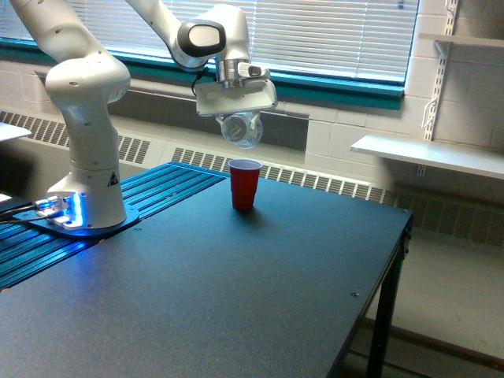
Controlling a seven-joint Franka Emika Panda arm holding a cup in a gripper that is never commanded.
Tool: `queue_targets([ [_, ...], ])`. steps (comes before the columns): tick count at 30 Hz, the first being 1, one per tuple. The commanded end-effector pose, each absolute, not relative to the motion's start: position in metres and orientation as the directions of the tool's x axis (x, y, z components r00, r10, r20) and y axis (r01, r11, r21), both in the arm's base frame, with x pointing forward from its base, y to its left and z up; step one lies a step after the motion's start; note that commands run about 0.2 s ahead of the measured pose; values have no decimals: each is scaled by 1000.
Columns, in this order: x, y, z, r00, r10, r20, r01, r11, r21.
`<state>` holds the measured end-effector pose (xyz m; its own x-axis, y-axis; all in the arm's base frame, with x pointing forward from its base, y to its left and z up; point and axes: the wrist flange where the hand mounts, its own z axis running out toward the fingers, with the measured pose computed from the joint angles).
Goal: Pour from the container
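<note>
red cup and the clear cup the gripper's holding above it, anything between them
Nothing solid: in the exterior view only open air separates the tilted clear cup in the gripper from the red cup; no stream is visible.

White slatted blinds (331, 35) cover the window above a teal sill (339, 87); painted block wall (346, 146), white wall shelf (433, 153), dark worktop (236, 299).

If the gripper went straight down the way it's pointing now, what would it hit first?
Probably the red cup. The gripper points down, holding the tilted clear cup roughly above it. With one view, depth is uncertain, so it might reach the table instead.
</note>
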<state>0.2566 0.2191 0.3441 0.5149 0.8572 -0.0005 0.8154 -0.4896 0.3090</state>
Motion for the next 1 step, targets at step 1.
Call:
queue_targets([
  [1,257,217,342,526,851,10,810,-504,300],
])
